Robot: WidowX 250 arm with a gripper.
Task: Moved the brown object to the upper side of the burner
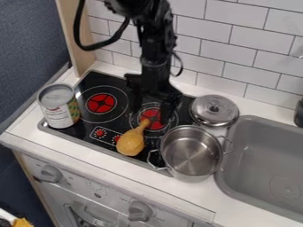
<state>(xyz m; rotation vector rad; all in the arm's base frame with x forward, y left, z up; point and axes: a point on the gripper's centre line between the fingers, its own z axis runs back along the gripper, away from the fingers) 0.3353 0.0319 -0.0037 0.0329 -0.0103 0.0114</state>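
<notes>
Gripper found released, fingers parted. Brown drumstick lies on its camera side, narrow end nearest. Risk noted: gripping only that thin end could let the bulbous end swing against the steel pot.

No legible text; print on can label too small.

Arm — cut off by the top edge; sink — by the right.
</notes>
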